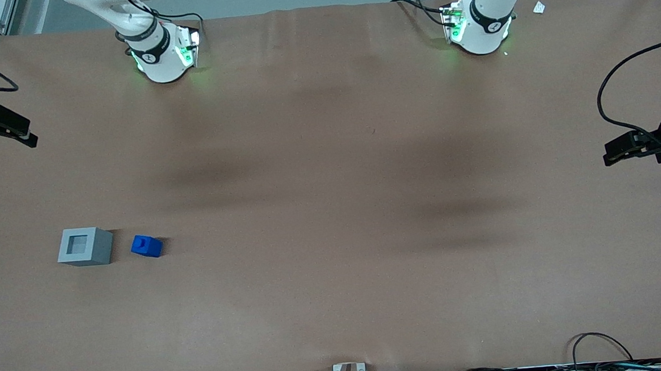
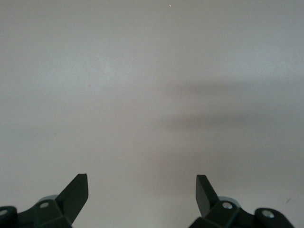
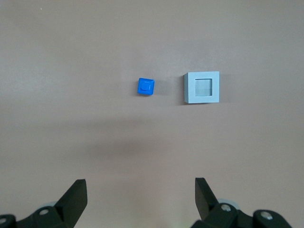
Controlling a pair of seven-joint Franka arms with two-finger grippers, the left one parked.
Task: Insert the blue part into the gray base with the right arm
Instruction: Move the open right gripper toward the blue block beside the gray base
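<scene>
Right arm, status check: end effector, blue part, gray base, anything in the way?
End effector open, empty, high above the table. Blue part on the table beside gray base, apart, not inserted. Base recess empty. Nothing in the way.

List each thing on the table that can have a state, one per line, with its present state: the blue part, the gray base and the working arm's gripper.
blue part: lying on the table beside the gray base, apart from it, not inserted, not held.
gray base: upright on the table, square recess facing up and empty.
gripper: open, holding nothing, high above the table, looking down on both pieces.
</scene>
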